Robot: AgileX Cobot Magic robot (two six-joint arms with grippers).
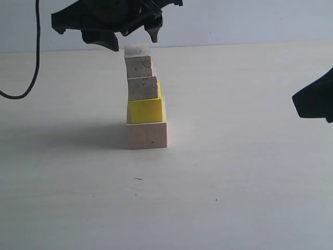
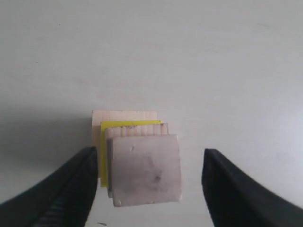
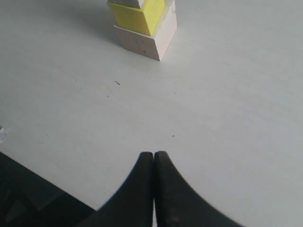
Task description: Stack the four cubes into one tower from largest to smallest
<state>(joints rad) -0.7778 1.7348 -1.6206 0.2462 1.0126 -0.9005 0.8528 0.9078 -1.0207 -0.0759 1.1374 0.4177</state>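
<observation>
The tower stands mid-table: the largest pale wood cube (image 1: 147,135) at the base, the yellow cube (image 1: 146,110) on it, a smaller wood cube (image 1: 142,88) above, and the tiny wood cube (image 1: 138,66) on top, each set slightly off the one below. My left gripper (image 1: 133,41) hovers just over the top, open. In the left wrist view the tiny cube (image 2: 147,169) lies between the spread fingers (image 2: 71,189) with a gap on both sides. My right gripper (image 3: 154,155) is shut and empty, well away from the base cube (image 3: 144,42).
A black cable (image 1: 36,52) hangs down at the far left of the pale table (image 1: 234,182). The right arm's dark body (image 1: 315,99) sits at the right edge of the exterior view.
</observation>
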